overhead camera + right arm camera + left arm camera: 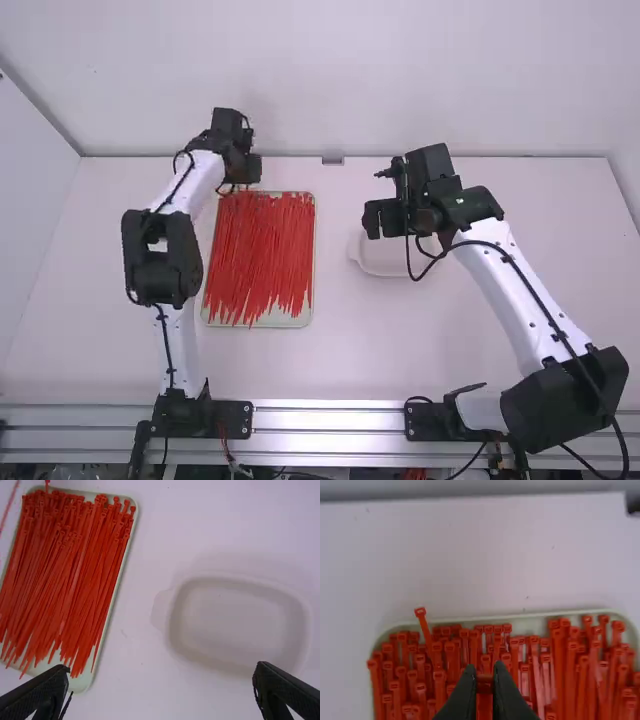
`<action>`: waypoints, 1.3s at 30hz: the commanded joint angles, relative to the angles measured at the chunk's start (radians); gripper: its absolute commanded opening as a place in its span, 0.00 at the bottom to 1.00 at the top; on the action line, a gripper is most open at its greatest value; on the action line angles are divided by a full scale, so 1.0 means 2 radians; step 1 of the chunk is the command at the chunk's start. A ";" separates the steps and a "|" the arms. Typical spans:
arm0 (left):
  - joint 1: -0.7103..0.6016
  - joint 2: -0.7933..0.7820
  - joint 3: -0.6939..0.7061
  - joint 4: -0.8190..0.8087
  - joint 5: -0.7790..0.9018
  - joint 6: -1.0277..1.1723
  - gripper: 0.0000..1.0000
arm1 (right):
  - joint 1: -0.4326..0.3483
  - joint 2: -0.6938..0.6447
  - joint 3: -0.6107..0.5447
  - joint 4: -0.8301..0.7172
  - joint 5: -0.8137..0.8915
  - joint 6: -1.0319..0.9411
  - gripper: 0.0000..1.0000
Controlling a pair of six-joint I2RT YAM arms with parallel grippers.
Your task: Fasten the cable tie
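A pale tray [312,262] holds a dense pile of red cable ties [262,255]. My left gripper [238,168] hangs over the tray's far end. In the left wrist view its fingers [465,692] stand almost together with one red cable tie [484,702] pinched between them, just above the heap [560,655]. One tie [423,625] sticks up at an angle over the tray's rim [530,615]. My right gripper [400,215] hovers over an empty white dish [378,258], wide open [160,675] with nothing between the fingers.
The white dish [235,625] sits just right of the tray [102,655]. The cable ties [60,575] lie lengthwise, heads toward the far end. A small grey fitting [332,157] sits at the table's back edge. Bare white table lies all around.
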 commanded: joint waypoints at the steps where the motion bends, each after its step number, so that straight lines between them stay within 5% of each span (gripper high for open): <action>1: -0.002 -0.037 0.024 -0.015 -0.004 -0.005 0.02 | 0.001 0.006 -0.003 0.000 -0.003 0.002 0.98; 19: -0.002 -0.289 -0.006 -0.041 -0.003 -0.015 0.02 | 0.001 0.006 -0.003 0.006 -0.003 -0.002 0.98; 27: -0.002 -0.404 -0.127 0.001 -0.002 -0.017 0.02 | 0.001 0.006 -0.003 0.019 -0.030 -0.002 0.98; 39: -0.002 -0.567 -0.398 0.158 0.054 -0.099 0.02 | 0.001 0.006 -0.003 0.053 -0.162 -0.025 0.98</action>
